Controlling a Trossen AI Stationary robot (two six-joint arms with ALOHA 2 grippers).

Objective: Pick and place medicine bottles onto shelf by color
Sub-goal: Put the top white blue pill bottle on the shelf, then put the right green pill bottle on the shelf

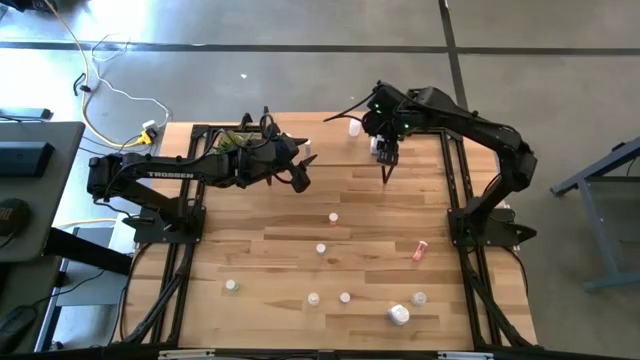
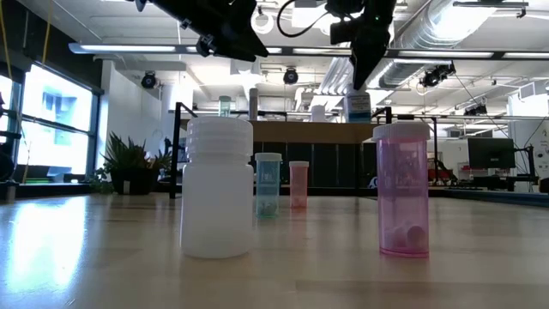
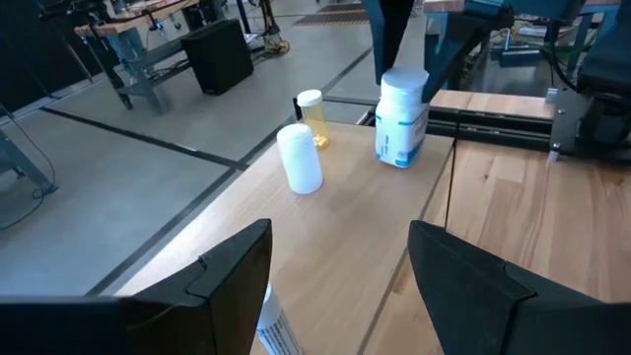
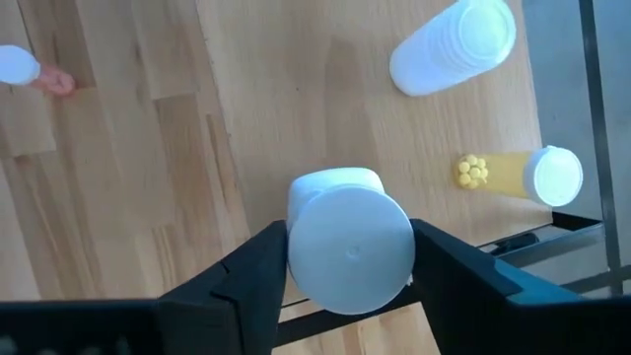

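Observation:
The shelf (image 3: 345, 217) is a light-wood board on black legs (image 2: 292, 131) at the table's far edge. On it stand a small white bottle (image 3: 299, 158), a yellow bottle (image 3: 312, 116) and a larger white bottle with a blue label (image 3: 401, 118). My right gripper (image 4: 350, 258) points down over that larger bottle (image 4: 350, 247), one finger close on each side of its cap. My left gripper (image 3: 340, 266) hovers open and level over the shelf's other end. A labelled white bottle (image 3: 274, 330) shows just under it. Several small bottles (image 1: 333, 217) stand scattered on the table. My right gripper comes at the larger white bottle from above, its fingers (image 4: 258, 266) flanking the cap (image 4: 350, 212). The bottle stands upright on the shelf. Whether the fingers touch it I cannot tell.
Near the table's front edge stand a big white bottle (image 2: 218, 189), a pink one (image 2: 403, 189), a teal one (image 2: 268, 184) and a small pink one (image 2: 298, 184). A red bottle (image 1: 420, 250) lies toward the right. A plant (image 2: 129, 163) sits at the far left.

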